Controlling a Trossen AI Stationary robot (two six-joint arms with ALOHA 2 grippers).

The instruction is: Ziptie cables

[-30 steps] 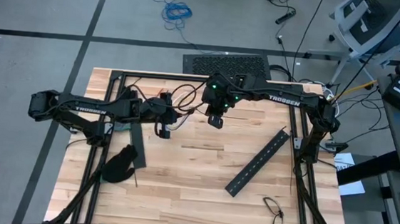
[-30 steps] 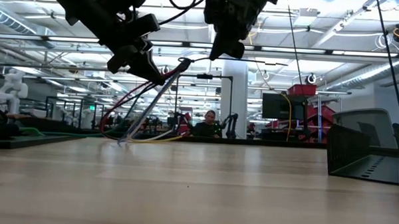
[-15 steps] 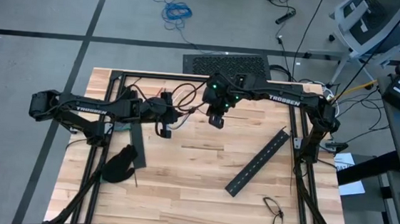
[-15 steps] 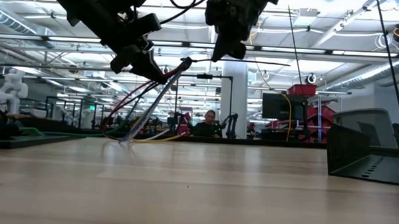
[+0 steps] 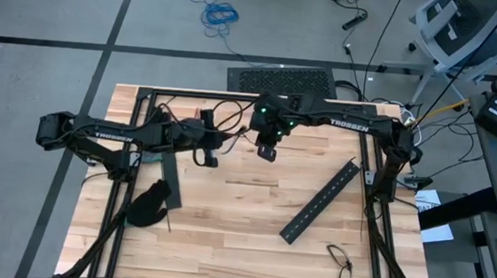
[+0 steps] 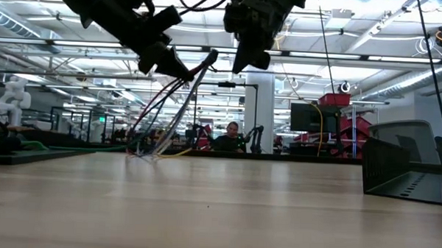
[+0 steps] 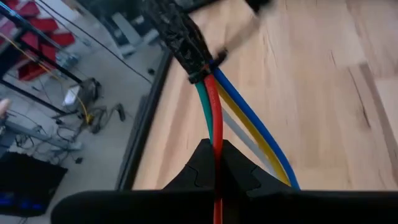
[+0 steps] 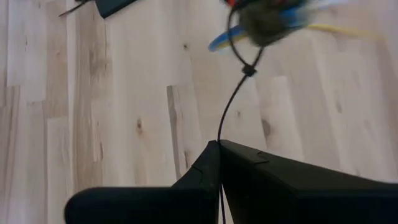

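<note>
The cables [image 7: 239, 118] are a bundle of red, green, blue, yellow and white wires. A thin black ziptie [image 8: 235, 102] is looped around one end of the bundle [image 7: 203, 74]. My left gripper [image 5: 205, 153] is shut on the wires a short way from that loop. My right gripper [image 5: 267, 149], just right of it and above the table's far middle, is shut on the ziptie's tail. In the low view the cables [image 6: 170, 107] slant down from the raised tied end [image 6: 211, 59], and their free ends [image 6: 142, 152] rest on the table. My left gripper pinches the bundle a little behind the tied end; the red wire [image 7: 216, 146] runs straight into the gap between the fingers, the blue and yellow ones pass beside it. That end is lifted, the rest hangs slack to the table. My right gripper pinches the ziptie's thin tail [image 8: 220, 138] between its shut fingers, slanting down from above. The tail runs up from the fingers to the ziptie's small head [image 8: 247, 70] at the bundle [image 8: 267, 18], which hangs clear of the table.
A long black slotted bar [image 5: 319, 202] lies right of centre and another [image 5: 171, 176] near the left arm, with a black glove [image 5: 146, 204] beside it. Spectacles [image 5: 339, 263] lie at the near right. The right-hand bar lies at the right in the low view.
My left gripper has tipped upward and risen slightly, carrying the tied end of the cables higher and toward my right gripper. The wires now hang steeper, and their free ends have slid a little along the table. Both grippers stay shut.
</note>
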